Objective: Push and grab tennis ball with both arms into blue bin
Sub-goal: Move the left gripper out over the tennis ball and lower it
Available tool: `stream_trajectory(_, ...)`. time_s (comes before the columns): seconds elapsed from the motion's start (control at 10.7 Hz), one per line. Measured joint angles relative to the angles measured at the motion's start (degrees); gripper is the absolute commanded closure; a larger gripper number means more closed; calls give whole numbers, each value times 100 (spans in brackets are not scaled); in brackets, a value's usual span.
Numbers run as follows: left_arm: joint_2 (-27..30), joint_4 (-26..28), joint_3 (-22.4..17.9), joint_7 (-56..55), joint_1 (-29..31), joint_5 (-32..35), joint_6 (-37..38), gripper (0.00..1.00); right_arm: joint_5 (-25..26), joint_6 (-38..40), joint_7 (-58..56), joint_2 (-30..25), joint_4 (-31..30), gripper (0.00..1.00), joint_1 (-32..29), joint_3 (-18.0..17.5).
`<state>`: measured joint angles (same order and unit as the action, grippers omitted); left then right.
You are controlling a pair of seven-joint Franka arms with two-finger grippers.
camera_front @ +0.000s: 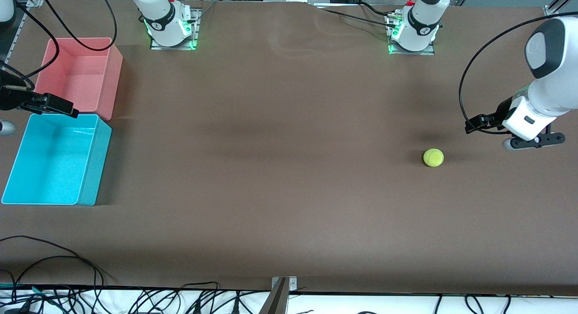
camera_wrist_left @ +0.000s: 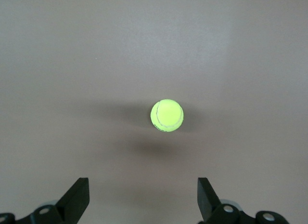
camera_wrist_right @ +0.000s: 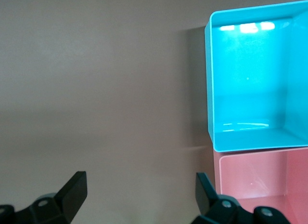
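The tennis ball (camera_front: 433, 157) is a small yellow-green ball lying on the brown table toward the left arm's end. It also shows in the left wrist view (camera_wrist_left: 167, 115), centred ahead of the fingers. My left gripper (camera_front: 473, 124) (camera_wrist_left: 143, 183) is open and empty, in the air beside the ball and apart from it. The blue bin (camera_front: 97, 156) stands empty at the right arm's end and shows in the right wrist view (camera_wrist_right: 209, 89). My right gripper (camera_front: 67, 110) (camera_wrist_right: 141, 178) is open and empty, over the edge where the blue bin meets the pink bin.
A pink-red bin (camera_front: 113, 79) (camera_wrist_right: 260, 185) stands empty beside the blue bin, farther from the front camera. Cables lie along the table's front edge (camera_front: 90, 278). A wide stretch of bare brown table lies between the ball and the bins.
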<state>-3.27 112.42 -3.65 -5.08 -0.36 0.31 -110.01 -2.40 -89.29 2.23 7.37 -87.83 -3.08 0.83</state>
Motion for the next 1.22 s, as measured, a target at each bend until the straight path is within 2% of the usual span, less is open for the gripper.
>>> stream_trajectory(0.28,0,486,0,3,29,0,-669,5,0,0,-6,8,0,0,0,0)
stream_trajectory(0.56,-2,1078,0,9,29,1,-1689,10,0,0,-8,14,0,0,0,0)
stream_trajectory(0.65,-4,1269,1,14,29,1,-1945,19,0,0,-8,19,0,0,0,0)
stream_trajectory(0.84,-5,1424,3,27,28,1,-2095,67,0,0,-9,33,0,0,0,0)
stream_trajectory(0.94,-6,1453,4,74,28,1,-2096,83,0,0,-9,38,0,0,0,0)
stream_trajectory(1.12,-24,1559,4,384,28,4,-2097,100,0,0,-9,43,0,0,0,0)
stream_trajectory(1.22,-45,1585,4,522,28,4,-2098,100,0,0,-9,43,0,0,0,0)
